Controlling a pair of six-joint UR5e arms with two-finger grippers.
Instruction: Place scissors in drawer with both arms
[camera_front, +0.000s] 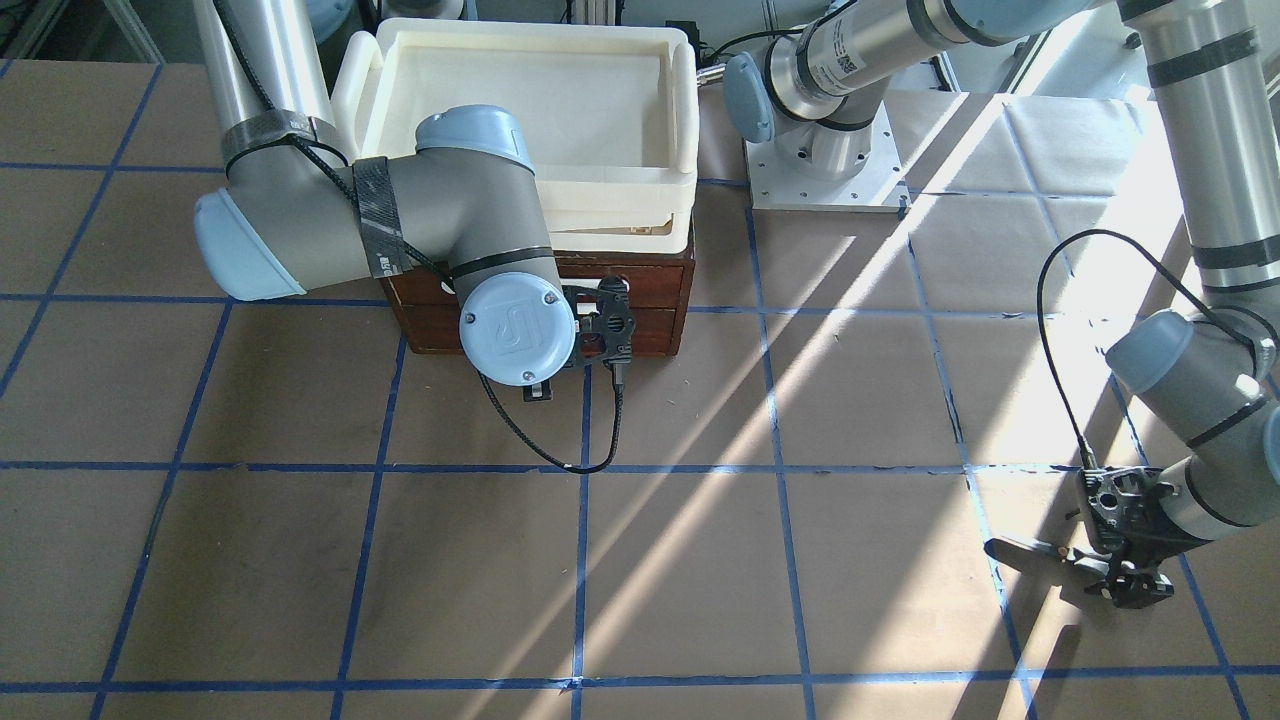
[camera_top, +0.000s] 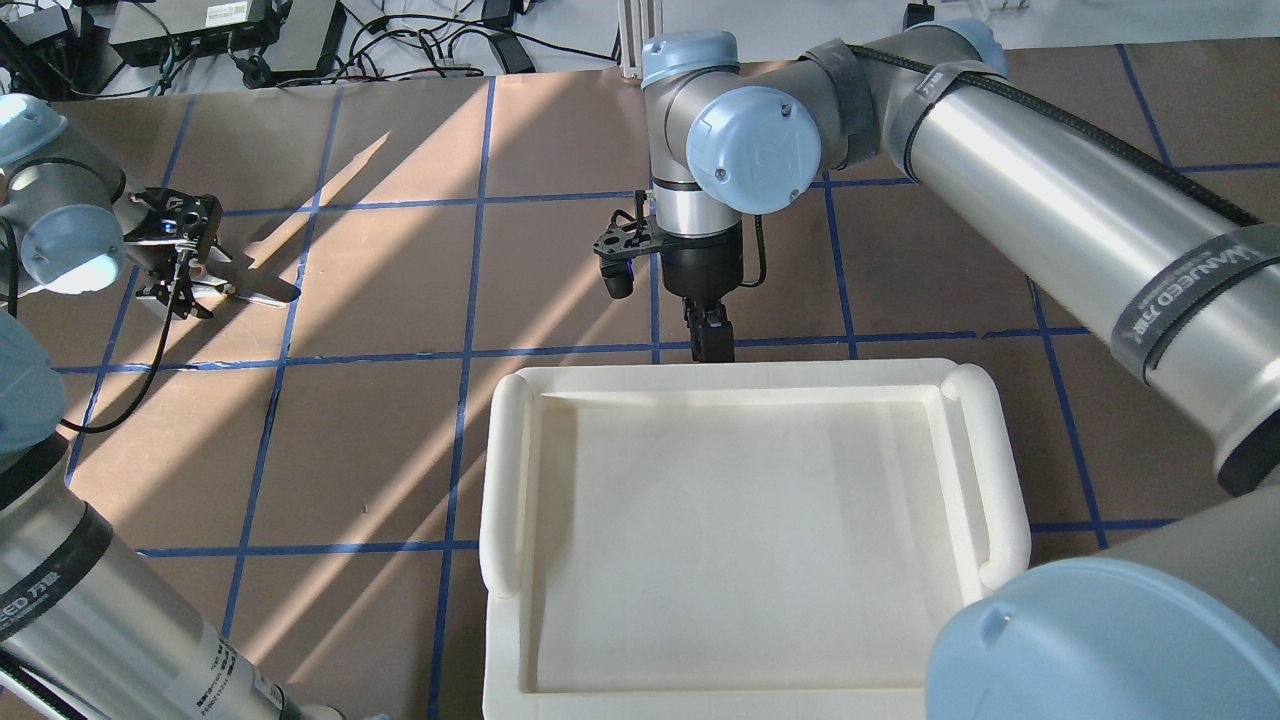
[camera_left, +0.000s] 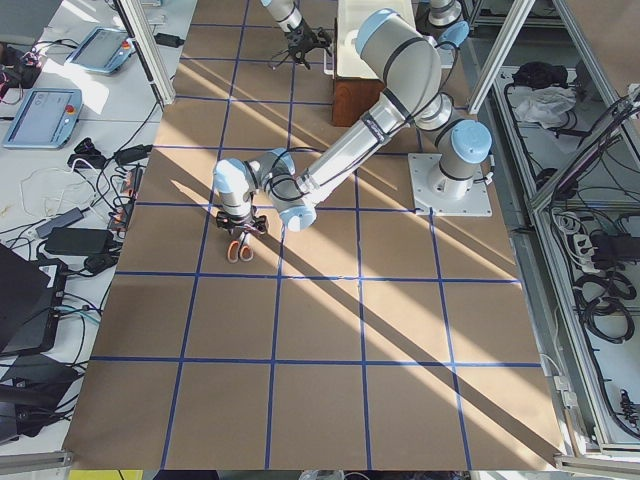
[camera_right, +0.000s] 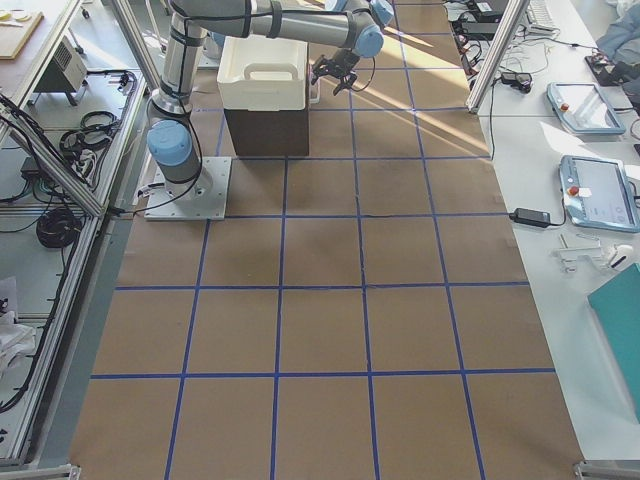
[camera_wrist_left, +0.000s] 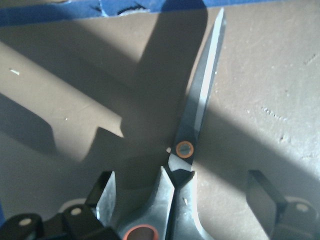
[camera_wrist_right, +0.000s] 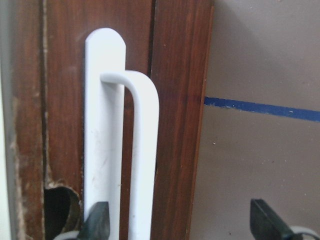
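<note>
Left tool (camera_wrist_left: 181, 180) open astride scissors (camera_wrist_left: 200, 110), front view's lower right. Right tool (camera_wrist_right: 179, 210) open around drawer handle (camera_wrist_right: 142, 150), likely for pulling.

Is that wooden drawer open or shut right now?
Shut. The drawer has its front flush, and none of its inside shows in any view.

— Any legible markings?
— One brand: "WANLEED", white on the black strap (camera_top: 1190, 290) around the right arm (camera_top: 1050, 190). The second strap (camera_top: 45, 590), on the left arm (camera_top: 110, 640), shows only "EED".
— Anything else?
— A moulded logo on a blue joint cap (camera_front: 517, 325). The print on the sticker (camera_front: 843, 66) is too small to read.
</note>
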